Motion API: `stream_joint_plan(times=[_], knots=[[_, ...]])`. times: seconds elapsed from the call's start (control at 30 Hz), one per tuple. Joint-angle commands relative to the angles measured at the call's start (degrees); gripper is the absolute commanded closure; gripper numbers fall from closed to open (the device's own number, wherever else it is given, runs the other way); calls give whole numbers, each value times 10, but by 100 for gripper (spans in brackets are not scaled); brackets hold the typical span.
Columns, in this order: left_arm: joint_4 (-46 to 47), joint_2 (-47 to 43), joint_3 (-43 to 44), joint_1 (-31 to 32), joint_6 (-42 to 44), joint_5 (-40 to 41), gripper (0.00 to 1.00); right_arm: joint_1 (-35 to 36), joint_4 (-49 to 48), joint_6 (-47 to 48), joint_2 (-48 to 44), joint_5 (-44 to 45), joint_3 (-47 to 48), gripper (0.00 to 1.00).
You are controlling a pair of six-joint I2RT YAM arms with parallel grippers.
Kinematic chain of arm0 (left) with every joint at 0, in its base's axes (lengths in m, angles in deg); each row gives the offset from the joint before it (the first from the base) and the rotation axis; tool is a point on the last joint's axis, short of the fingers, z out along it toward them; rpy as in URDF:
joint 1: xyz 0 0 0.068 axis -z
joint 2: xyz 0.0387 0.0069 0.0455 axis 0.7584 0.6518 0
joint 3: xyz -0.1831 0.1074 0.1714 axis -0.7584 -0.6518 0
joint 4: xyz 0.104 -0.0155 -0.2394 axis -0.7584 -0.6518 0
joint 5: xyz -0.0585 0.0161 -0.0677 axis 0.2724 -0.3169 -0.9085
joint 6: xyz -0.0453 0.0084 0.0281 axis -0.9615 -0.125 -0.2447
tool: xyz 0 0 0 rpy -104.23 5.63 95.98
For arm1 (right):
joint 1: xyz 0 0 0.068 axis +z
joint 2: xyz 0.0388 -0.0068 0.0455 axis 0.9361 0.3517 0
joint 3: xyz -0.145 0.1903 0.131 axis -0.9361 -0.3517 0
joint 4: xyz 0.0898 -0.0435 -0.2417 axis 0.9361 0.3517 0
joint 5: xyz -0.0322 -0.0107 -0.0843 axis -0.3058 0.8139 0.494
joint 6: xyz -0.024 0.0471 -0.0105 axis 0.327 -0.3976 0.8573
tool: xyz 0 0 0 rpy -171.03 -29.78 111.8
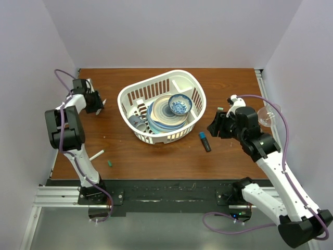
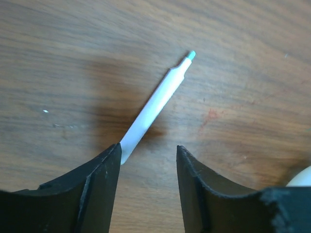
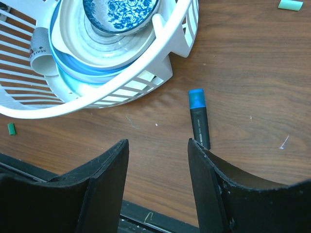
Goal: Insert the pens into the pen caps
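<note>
A white pen (image 2: 154,99) with a teal tip lies on the wood at the back left. Its near end rests against the left finger of my left gripper (image 2: 148,151), whose jaws stand apart just above the table. In the top view this pen (image 1: 104,101) pokes out beside that gripper (image 1: 99,104). A second white pen (image 1: 97,154) and a small green pen cap (image 1: 110,163) lie near the front left. The black marker (image 3: 199,125) with a blue end lies just past the right finger of my right gripper (image 3: 158,143), which is open and holds nothing. The same green cap (image 3: 11,128) shows at the far left of the right wrist view.
A white basket (image 1: 158,76) holding plates, a patterned bowl and a cup stands mid-table. A small teal piece (image 1: 220,108) lies behind the right gripper. A clear glass object (image 1: 266,117) sits at the table's right edge. Walls close in both sides.
</note>
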Motion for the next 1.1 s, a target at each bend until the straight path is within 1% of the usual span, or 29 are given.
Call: stream_joint_plan(times=[0.0,0.07,0.1,0.17,0.33,0.5,0.53,0.6,0.63,0.7,0.73,0.77,0.93,1.07], knots=[[-29,10,33,17,40,70,48,-2,4,10,-15,-12,18,45],[-34,17,36,27,45,75,49,-2,2,8,-22,-13,17,45],[-35,18,38,30,49,96,50,-2,1,7,-22,-16,17,45],[-35,23,41,36,53,103,53,-1,3,8,-23,-16,19,45],[-58,44,61,48,60,155,58,-2,5,11,-22,-13,25,46],[-48,47,56,52,57,152,63,-1,4,11,-23,-15,25,46],[-51,50,56,53,57,152,67,-2,5,11,-22,-15,27,46],[-47,50,43,56,52,148,72,-2,7,11,-22,-15,30,46],[-47,49,38,57,48,146,79,-2,7,10,-25,-15,31,46],[-49,47,26,60,32,134,86,-1,6,6,-31,-19,28,46],[-56,44,23,59,25,130,95,-2,3,3,-34,-22,27,46],[-60,41,17,60,18,126,99,-2,3,0,-34,-26,26,46],[-75,-12,-20,60,-32,144,100,-2,-1,-21,-22,-46,41,46],[-67,-72,-86,60,-48,159,100,-1,-16,-37,-22,-70,41,45]])
